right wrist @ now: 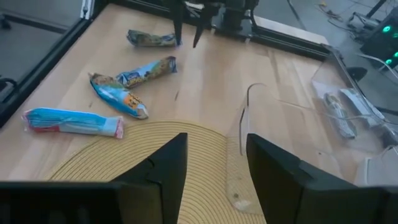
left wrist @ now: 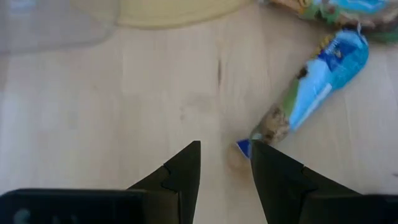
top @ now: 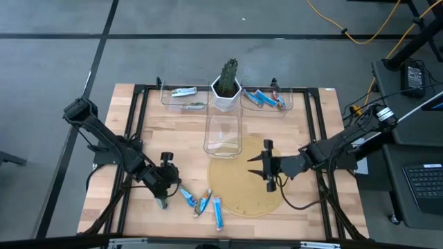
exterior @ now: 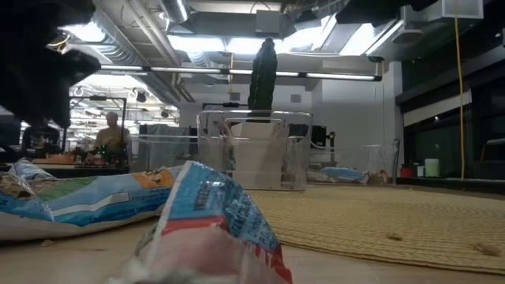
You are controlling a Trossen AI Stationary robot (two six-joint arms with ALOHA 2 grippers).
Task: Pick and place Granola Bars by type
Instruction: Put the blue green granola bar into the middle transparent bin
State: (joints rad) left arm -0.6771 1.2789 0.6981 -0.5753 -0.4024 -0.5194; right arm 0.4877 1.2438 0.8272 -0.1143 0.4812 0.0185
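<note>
- Crinkled glossy granola bars (exterior: 209,237) lie loose on the pale wood table (top: 138,138), beside the round woven mat (top: 242,183).
- Left gripper (left wrist: 225,163), narrowly parted and empty, hovers beside one bar's end.
- Right gripper (right wrist: 212,158), parted and empty, hangs above the mat.

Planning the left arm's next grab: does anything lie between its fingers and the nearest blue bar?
Nothing visible does. The left gripper hangs open over bare wood, and the blue bar lies just past one finger, its near end beside that fingertip. The mat and clear bin lie farther off.
</note>
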